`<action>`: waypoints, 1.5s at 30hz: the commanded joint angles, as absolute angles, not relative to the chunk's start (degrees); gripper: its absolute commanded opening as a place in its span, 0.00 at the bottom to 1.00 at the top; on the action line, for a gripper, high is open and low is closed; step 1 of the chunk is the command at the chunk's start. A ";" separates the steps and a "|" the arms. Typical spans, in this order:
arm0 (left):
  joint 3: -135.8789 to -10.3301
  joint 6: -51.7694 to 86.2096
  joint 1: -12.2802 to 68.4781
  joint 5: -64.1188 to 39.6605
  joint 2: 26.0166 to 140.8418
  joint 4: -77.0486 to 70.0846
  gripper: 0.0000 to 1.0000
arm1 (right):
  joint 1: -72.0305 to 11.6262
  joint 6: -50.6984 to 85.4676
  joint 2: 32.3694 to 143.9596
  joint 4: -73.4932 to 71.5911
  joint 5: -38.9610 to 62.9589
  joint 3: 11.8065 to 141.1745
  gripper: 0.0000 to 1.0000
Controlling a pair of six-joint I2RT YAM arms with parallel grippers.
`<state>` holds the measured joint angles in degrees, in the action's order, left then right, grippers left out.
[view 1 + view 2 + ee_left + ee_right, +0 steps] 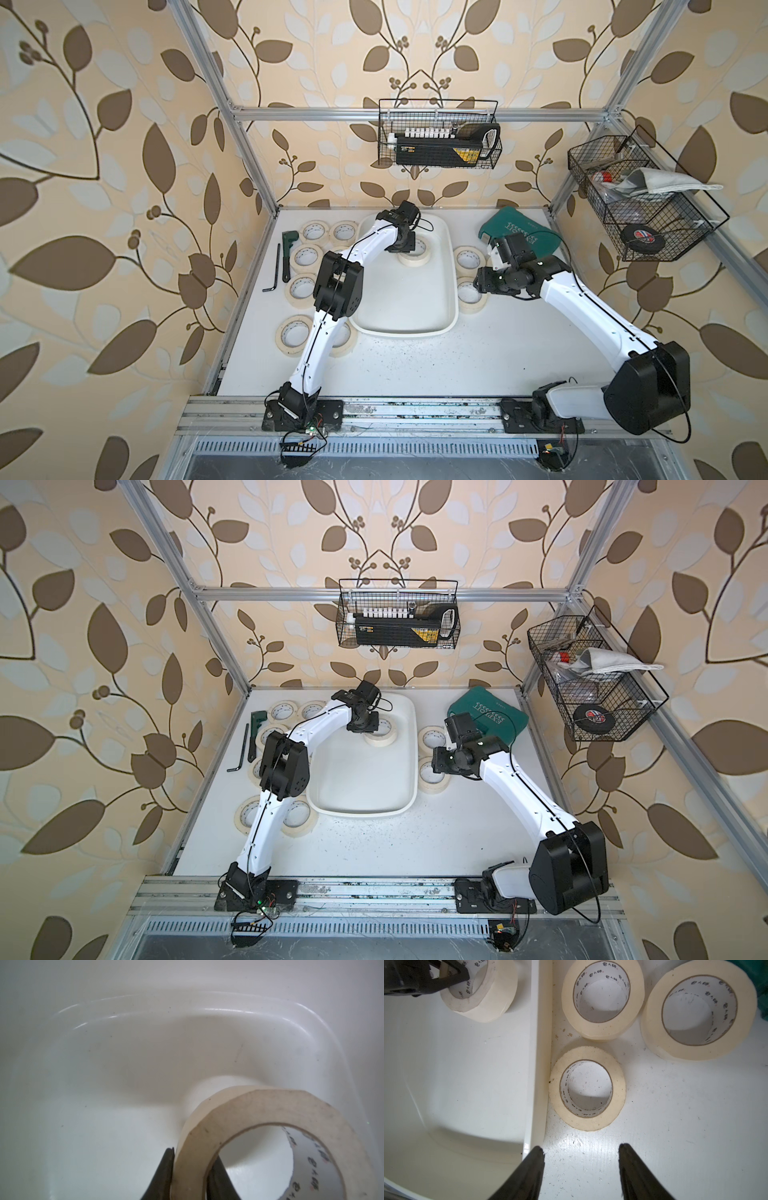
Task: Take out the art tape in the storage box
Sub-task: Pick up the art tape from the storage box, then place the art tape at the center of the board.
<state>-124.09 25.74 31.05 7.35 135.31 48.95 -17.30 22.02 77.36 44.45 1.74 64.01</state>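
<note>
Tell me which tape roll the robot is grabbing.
Find the big white tub mid-table. One cream roll is inside, at its far end. It alone is in the tub, its wall pinched by the left gripper.

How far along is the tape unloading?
Nearly done: many rolls lie on the table on both sides of the box. In hand: the left gripper is shut on the last roll visible in the box. The right gripper hangs open, empty. Left: lift that roll out.
</note>
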 commanded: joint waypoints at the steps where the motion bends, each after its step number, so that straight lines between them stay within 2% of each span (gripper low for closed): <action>1: -122.17 25.41 30.84 7.47 125.42 51.38 0.02 | -17.58 21.96 75.94 46.26 2.62 66.62 0.60; 6: -120.28 24.06 32.28 9.09 121.28 56.28 0.00 | -17.58 21.96 75.46 47.51 4.43 68.26 0.62; 12: -118.52 22.38 35.78 13.22 116.64 60.62 0.00 | -17.62 23.63 74.55 46.84 6.58 69.22 0.73; 21: -112.96 20.83 42.36 15.40 109.48 61.96 0.00 | -21.42 23.99 76.78 46.50 9.01 74.56 0.78; 33: -98.54 17.88 45.35 12.07 98.14 54.87 0.00 | -30.05 25.25 81.50 45.30 7.93 78.90 0.82; 45: -94.09 15.36 45.44 11.71 94.63 51.44 0.00 | -34.85 26.74 85.99 43.26 5.79 80.71 0.87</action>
<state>-94.35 16.60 45.10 12.73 98.30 54.19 -34.50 26.00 84.86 43.88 7.51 78.22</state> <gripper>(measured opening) 0.243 0.870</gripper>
